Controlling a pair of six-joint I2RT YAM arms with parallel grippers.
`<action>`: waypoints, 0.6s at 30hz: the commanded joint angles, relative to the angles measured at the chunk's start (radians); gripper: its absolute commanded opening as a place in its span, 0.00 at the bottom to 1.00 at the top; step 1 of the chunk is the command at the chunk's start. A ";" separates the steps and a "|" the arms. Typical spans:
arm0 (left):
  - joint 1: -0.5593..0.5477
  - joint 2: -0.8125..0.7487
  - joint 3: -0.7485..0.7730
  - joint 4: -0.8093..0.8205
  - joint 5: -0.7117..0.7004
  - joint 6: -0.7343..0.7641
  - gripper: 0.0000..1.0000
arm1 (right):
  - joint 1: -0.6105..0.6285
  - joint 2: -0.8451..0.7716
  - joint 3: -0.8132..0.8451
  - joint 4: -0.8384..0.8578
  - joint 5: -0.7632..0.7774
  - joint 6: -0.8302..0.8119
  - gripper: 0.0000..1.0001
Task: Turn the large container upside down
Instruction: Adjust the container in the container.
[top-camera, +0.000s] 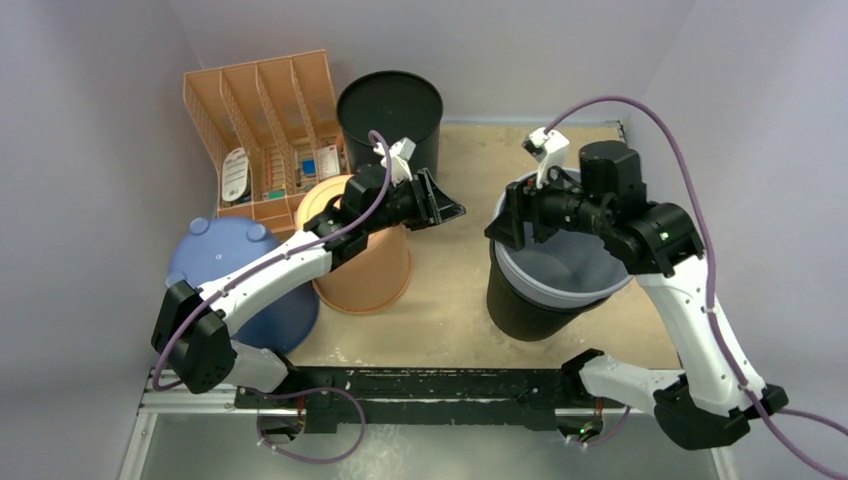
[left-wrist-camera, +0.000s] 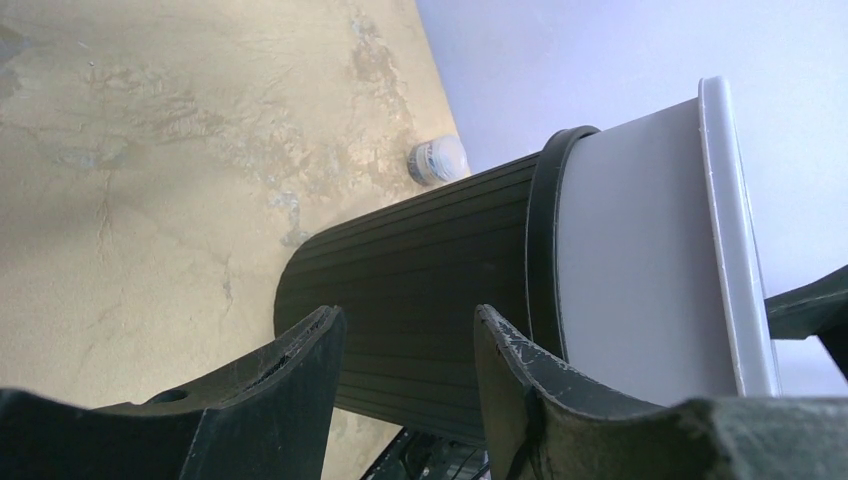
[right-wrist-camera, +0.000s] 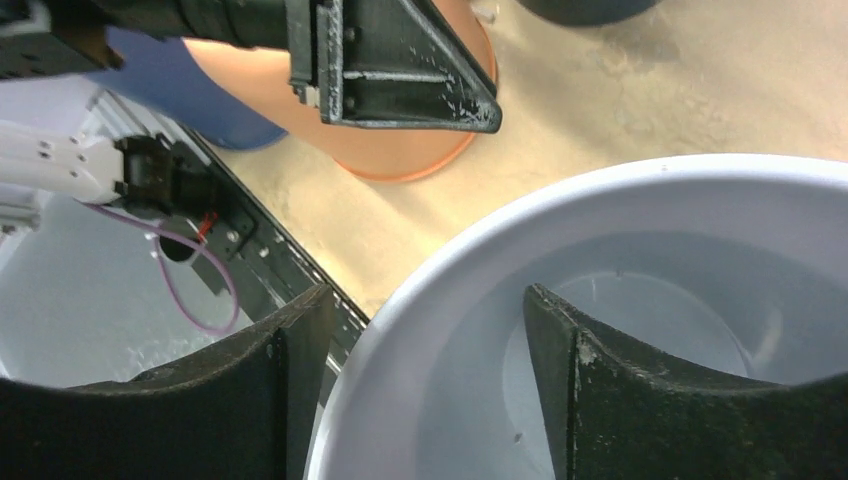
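Observation:
The large container (top-camera: 530, 300) is a black ribbed bin with a pale grey liner (top-camera: 570, 270). It stands mouth up at the right of the table. My right gripper (top-camera: 515, 215) is open at its left rim. In the right wrist view the right gripper (right-wrist-camera: 425, 295) straddles the liner rim (right-wrist-camera: 400, 320), with one finger inside and one outside. My left gripper (top-camera: 440, 200) hangs open just left of the bin, holding nothing. In the left wrist view the left gripper (left-wrist-camera: 410, 315) faces the bin's ribbed wall (left-wrist-camera: 430, 270).
An orange bucket (top-camera: 365, 265) and a blue tub (top-camera: 235, 270) stand upside down at the left. A black bin (top-camera: 392, 110) and an orange file organiser (top-camera: 265, 120) are at the back. A small white jar (left-wrist-camera: 438, 158) lies beyond the container.

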 joint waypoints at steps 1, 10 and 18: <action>0.007 -0.005 0.028 0.032 -0.024 0.005 0.50 | 0.077 0.039 0.028 -0.052 0.177 0.014 0.69; 0.008 -0.001 0.033 0.022 -0.028 0.005 0.50 | 0.224 0.176 0.190 -0.218 0.368 0.110 0.33; 0.008 -0.007 0.035 0.010 -0.024 0.023 0.51 | 0.287 0.235 0.186 -0.226 0.505 0.198 0.00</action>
